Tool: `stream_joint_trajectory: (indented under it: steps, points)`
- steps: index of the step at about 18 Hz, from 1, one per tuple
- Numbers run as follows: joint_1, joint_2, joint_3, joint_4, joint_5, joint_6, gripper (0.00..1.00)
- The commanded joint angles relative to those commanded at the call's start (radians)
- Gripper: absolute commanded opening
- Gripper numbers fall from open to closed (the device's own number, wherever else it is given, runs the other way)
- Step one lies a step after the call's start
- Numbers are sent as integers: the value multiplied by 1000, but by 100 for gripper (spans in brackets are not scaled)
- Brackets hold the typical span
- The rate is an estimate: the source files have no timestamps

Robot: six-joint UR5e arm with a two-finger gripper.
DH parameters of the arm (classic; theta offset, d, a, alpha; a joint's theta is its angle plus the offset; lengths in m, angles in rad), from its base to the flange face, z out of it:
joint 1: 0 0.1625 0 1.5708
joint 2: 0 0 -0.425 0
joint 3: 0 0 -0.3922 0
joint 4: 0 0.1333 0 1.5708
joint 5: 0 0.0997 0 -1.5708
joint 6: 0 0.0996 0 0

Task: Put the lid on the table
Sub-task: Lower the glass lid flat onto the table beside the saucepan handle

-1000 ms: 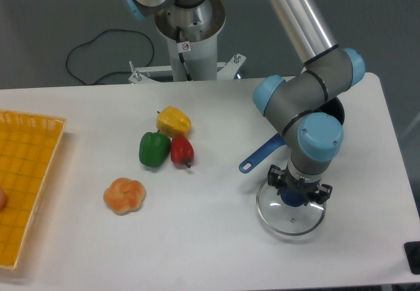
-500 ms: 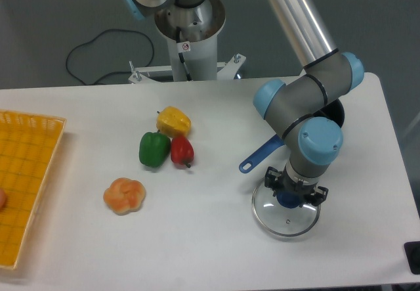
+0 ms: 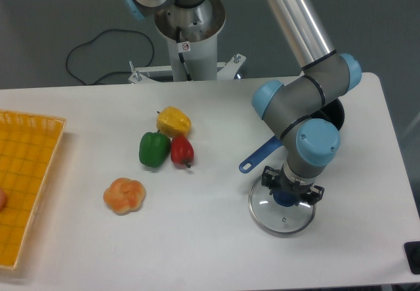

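Gripper [image 3: 289,192] clamps your lid's blue knob. Lid [image 3: 282,215] sits low over the table [image 3: 216,251] near the front right corner, beside the saucepan [image 3: 269,149]; contact unclear.

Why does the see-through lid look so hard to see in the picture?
In the camera view, the lid is clear glass, so the white table shows straight through it; only its silver rim, a tiny bright glint and a soft grey shadow around the rim mark it. The tool above hides its blue knob partly. Lighting is even, and nothing looks blurry.
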Motion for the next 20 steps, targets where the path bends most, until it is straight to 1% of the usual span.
stream_joint_trajectory:
  steps: [8, 11, 13, 15, 17, 20]
  points:
    - [0, 2, -11, 0, 3, -2, 63]
    - [0, 2, -11, 0, 3, -2, 65]
    - [-2, 2, -11, 0, 3, -2, 69]
    - [-2, 2, -11, 0, 3, -2, 78]
    - [-2, 2, -11, 0, 3, -2, 91]
    - [-5, 3, -11, 0, 5, -2, 95]
